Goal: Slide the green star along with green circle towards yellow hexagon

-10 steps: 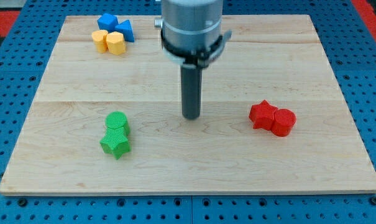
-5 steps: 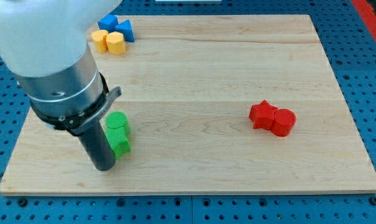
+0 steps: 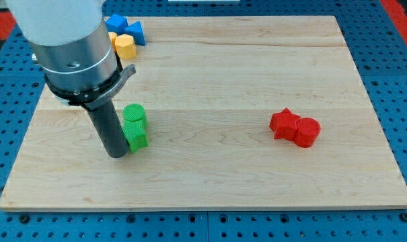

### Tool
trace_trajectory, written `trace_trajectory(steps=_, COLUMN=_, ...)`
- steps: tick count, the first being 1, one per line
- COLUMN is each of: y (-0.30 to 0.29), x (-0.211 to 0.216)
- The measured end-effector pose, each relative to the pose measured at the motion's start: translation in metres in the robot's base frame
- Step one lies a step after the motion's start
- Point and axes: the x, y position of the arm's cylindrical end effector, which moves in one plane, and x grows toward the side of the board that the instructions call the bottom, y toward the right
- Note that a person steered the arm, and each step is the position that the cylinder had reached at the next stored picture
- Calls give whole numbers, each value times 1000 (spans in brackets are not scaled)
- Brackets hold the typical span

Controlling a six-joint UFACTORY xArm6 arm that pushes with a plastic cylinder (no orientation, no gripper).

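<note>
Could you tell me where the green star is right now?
The green star lies left of the board's centre, touching the green circle above it, with my tip at its left.

my tip [image 3: 116, 152] sits low on the board's [image 3: 257, 181] left side. star [image 3: 136, 140] touches its right, circle [image 3: 134, 115] just above; hexagon [image 3: 124, 46] far above; another pair [image 3: 295, 127] well right.

Green star [image 3: 136, 138], green circle [image 3: 134, 115], yellow hexagon [image 3: 124, 46], pale wooden board [image 3: 257, 81].
</note>
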Motion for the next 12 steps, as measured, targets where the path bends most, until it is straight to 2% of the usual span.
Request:
trace_trajectory(steps=2, y=3, x=-15)
trace_trajectory(steps=6, y=47, x=-16)
trace_trajectory(steps=12, y=35, x=-133)
